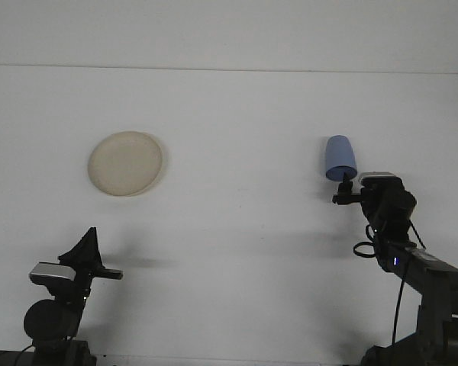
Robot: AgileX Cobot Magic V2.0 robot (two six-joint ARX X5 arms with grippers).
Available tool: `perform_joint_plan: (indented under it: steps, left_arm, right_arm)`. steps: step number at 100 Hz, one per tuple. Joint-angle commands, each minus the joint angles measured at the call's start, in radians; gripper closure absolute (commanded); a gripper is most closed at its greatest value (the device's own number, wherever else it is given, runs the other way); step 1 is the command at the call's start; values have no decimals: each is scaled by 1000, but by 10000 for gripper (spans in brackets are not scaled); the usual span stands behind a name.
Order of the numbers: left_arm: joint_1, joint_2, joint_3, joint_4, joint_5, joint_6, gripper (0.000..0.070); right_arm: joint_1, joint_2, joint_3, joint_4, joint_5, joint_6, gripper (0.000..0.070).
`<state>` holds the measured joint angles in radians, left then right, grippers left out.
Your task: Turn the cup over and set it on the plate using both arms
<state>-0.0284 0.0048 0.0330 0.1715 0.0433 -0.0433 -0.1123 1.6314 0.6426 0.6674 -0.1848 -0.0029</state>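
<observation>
A blue cup (340,158) rests on the white table at the right, its narrow end toward the back and its wide end toward me. My right gripper (344,191) sits just in front of the cup's near edge, almost touching it and pointing at it. A round cream plate (126,162) lies flat at the left with nothing on it. My left gripper (89,250) hangs low at the front left, far from both plate and cup.
The white table (237,229) stretches between plate and cup. Its back edge meets a pale wall (229,30). A black cable loops beside the right arm (401,236).
</observation>
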Motion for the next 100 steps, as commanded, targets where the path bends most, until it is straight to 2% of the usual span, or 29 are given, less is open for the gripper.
perform_joint_plan:
  steps: [1, 29, 35, 39, 46, 51, 56, 63, 74, 100]
  left_arm:
    - [0, -2, -17, 10, 2, -2, 689]
    - [0, -2, -17, 10, 2, -2, 689]
    - [0, -2, -17, 10, 2, -2, 689]
    - [0, -2, -17, 10, 2, -2, 689]
    - [0, -2, -17, 10, 2, -2, 689]
    - [0, -2, -17, 10, 2, -2, 689]
    - [0, -2, -17, 10, 2, -2, 689]
    - [0, -2, -17, 10, 2, -2, 689]
    - [0, -2, -17, 10, 2, -2, 689]
    - [0, -2, -17, 10, 2, -2, 689]
  right_arm:
    - [-1, 50, 44, 14, -8, 5, 165]
    - [-1, 189, 187, 14, -45, 2, 168]
    - [-1, 208, 209, 13, -53, 2, 191]
    - [-1, 217, 218, 13, -53, 2, 256]
    - [-1, 222, 224, 14, -54, 2, 430]
    - [0, 222, 224, 14, -61, 2, 591]
    - [1, 222, 224, 13, -84, 2, 700]
    - [1, 219, 223, 11, -115, 13, 700]
    - [1, 191, 223, -25, -117, 29, 700]
    - [32, -26, 223, -233, -75, 27, 700]
